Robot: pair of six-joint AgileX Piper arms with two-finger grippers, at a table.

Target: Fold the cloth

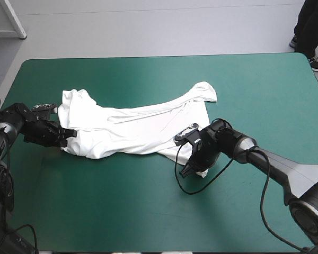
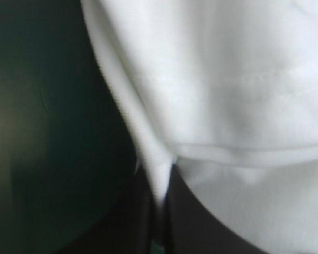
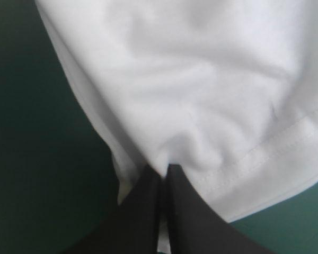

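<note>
My left fingers (image 2: 148,203) pinch one end of the white T-shirt (image 1: 132,127) and my right fingers (image 3: 153,188) its near hem, both nearly closed on fabric. It lies rumpled across the middle of the desk (image 1: 148,211). I judge this the spreading step: next, lift and pull apart evenly.

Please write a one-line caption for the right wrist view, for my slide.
The right pincer shut on a hemmed edge of the white T-shirt, with the teal-green cover beside it.
</note>
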